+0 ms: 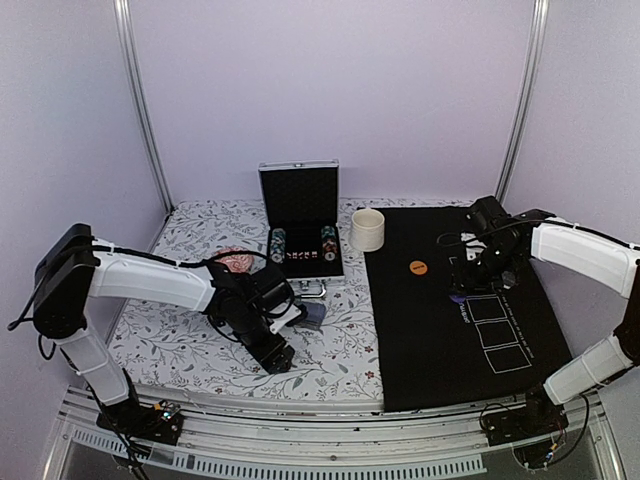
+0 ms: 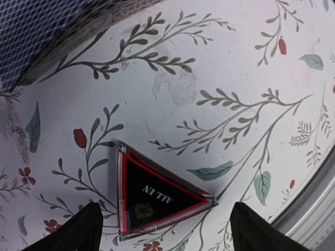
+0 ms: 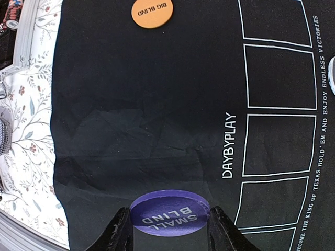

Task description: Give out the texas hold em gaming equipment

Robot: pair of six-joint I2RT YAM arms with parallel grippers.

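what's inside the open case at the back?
In the case: a left chip stack and a right chip stack, both striped poker chips. The red-and-white items between them are too small to identify. Whatever lies under the stacks is covered.

Triangle marker (image 2: pixel 157 196): black, red edging, white lettering. Tablecloth (image 2: pixel 220 68): white, grey-green leaf sprigs, small red flowers. Mat (image 3: pixel 146 104), right: black, white outlined boxes and lettering. Big Blind disc (image 3: pixel 152 13): orange, dark lettering. Small Blind disc (image 3: pixel 170 213): purple-blue, pale lettering. Cup (image 1: pixel 367 229): cream.
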